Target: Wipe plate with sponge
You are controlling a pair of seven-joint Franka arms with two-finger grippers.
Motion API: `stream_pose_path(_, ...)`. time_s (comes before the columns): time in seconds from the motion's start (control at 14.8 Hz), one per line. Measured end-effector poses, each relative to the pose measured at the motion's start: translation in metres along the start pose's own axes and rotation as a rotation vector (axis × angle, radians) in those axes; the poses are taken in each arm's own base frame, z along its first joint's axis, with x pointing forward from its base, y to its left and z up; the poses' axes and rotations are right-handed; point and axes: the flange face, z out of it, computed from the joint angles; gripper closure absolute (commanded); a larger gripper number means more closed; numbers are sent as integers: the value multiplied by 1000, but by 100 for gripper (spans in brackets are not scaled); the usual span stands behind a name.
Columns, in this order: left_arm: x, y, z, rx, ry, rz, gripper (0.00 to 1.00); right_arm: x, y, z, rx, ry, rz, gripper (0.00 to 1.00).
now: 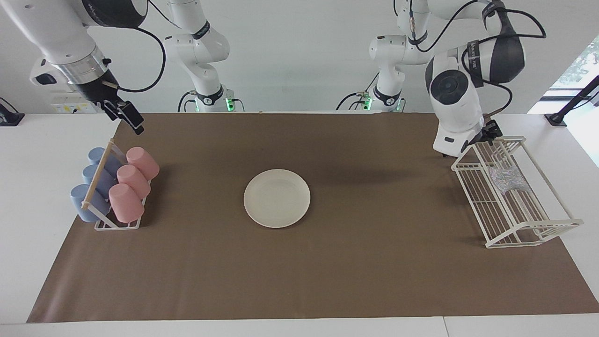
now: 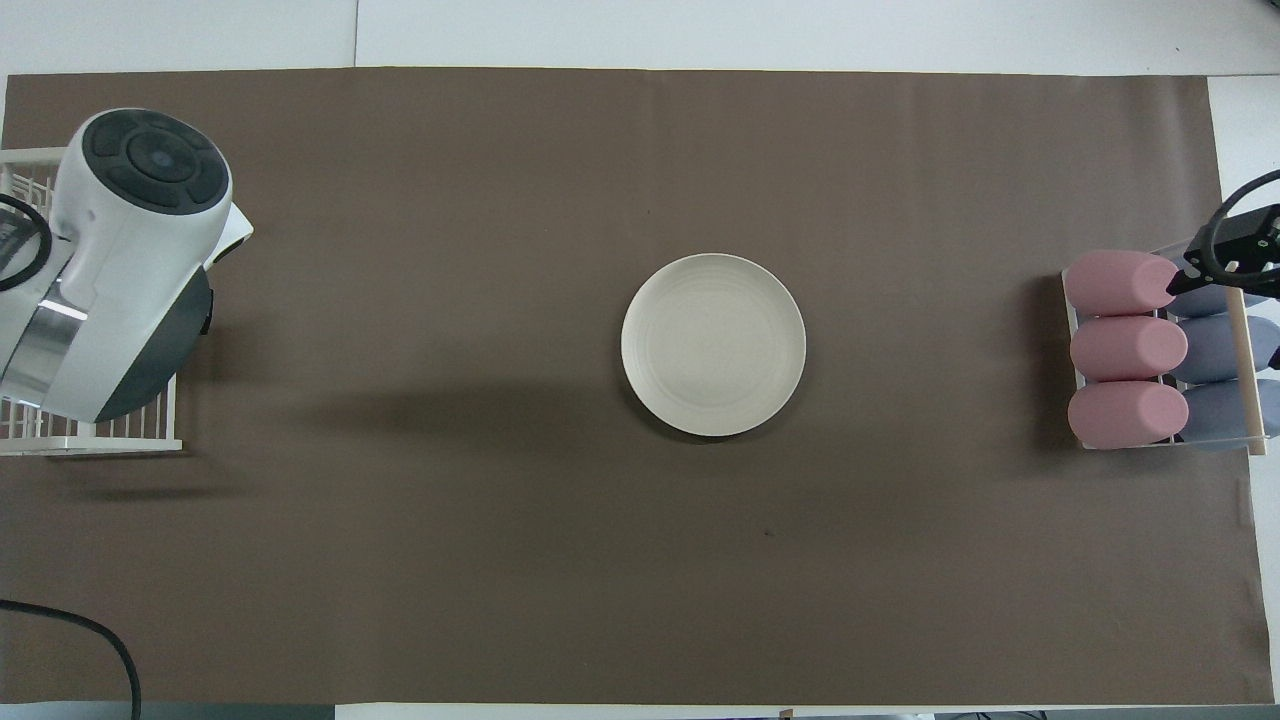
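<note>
The cream-white plate (image 1: 277,198) lies flat on the brown mat at the table's middle; it also shows in the overhead view (image 2: 713,344). The silvery glittery sponge (image 1: 508,180) lies in a white wire rack (image 1: 524,238) at the left arm's end of the table. My left gripper (image 1: 490,133) hangs over the rack's end nearer to the robots, apart from the sponge. In the overhead view the left arm covers the sponge and the gripper. My right gripper (image 1: 132,121) waits in the air over the cup rack, and also shows in the overhead view (image 2: 1198,274). It holds nothing.
A cup rack at the right arm's end holds three pink cups (image 1: 133,180) and three blue cups (image 1: 96,180), lying on their sides; they also show in the overhead view (image 2: 1125,345). The brown mat (image 1: 299,281) covers most of the white table. The wire rack's edge (image 2: 90,440) shows under the left arm.
</note>
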Motion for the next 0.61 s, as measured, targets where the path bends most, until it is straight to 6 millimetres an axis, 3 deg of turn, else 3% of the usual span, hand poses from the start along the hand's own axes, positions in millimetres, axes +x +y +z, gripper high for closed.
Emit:
stream_pose_path(0.34, 21, 14, 26, 96, 10, 25, 0, -8, -8, 3, -3, -1, 386, 0)
stream_pose_path(0.61, 34, 27, 41, 148, 30, 53, 0, -6, -10, 5, 18, 11, 552, 0)
